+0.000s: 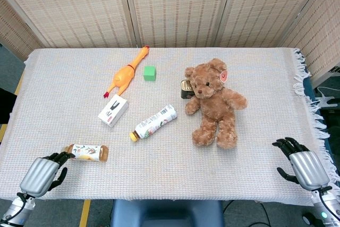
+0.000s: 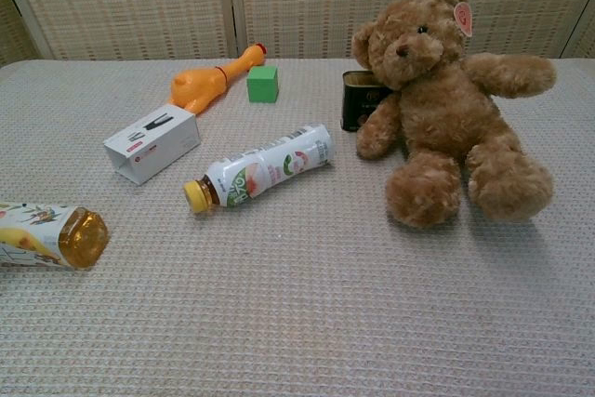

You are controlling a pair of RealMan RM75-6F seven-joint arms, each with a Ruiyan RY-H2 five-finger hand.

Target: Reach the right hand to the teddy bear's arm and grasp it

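Both hands sit low at the near edge of the scene, seen only in the head view. The left hand [image 1: 45,173] is at the near left corner, its silver back turned up and dark fingers curled forward. The right hand [image 1: 300,162] is at the near right corner, back up, fingers spread apart and holding nothing.

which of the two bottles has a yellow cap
The white bottle lying mid-table; the other bottle, by the left hand, holds amber liquid.
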